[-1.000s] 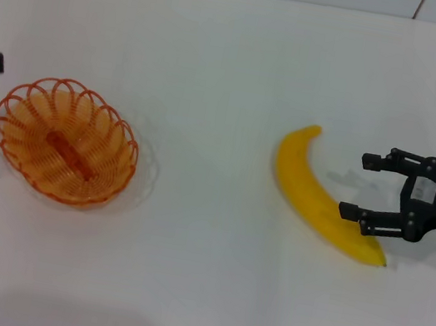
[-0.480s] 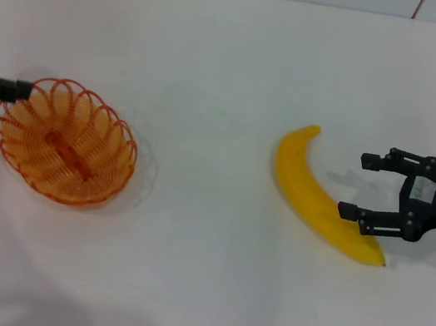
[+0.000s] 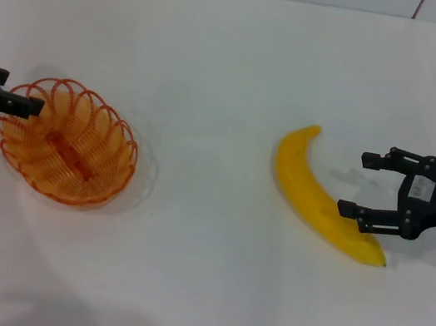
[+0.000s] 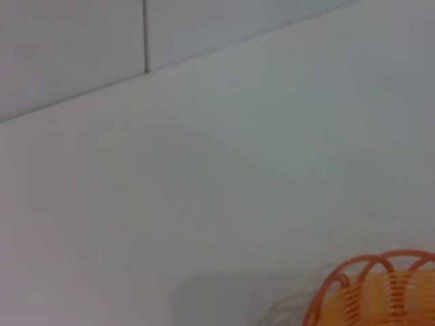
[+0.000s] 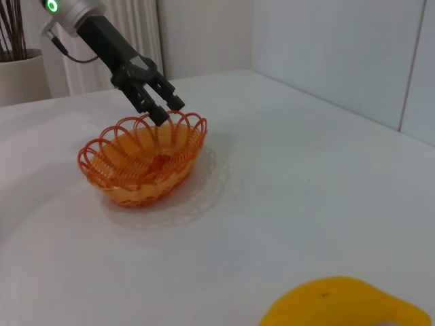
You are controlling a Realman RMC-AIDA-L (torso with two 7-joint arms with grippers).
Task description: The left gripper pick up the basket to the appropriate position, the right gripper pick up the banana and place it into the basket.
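Note:
The orange wire basket (image 3: 66,140) sits on the white table at the left. My left gripper (image 3: 17,94) is at the basket's left rim, its fingers apart at the looped edge and holding nothing. The right wrist view shows this gripper (image 5: 168,112) from afar, over the basket's (image 5: 143,159) far rim. The left wrist view catches only a bit of the basket's rim (image 4: 380,288). The yellow banana (image 3: 314,193) lies at the right. My right gripper (image 3: 355,184) is open beside the banana's lower end, one finger over it. The banana's end (image 5: 340,305) also shows in the right wrist view.
The white table (image 3: 235,65) runs back to a tiled wall. In the right wrist view a pale vase with twigs (image 5: 20,75) stands off beyond the table's far side.
My left gripper has come in from the left edge to the basket's left rim. The right gripper, the banana and the basket have not moved.

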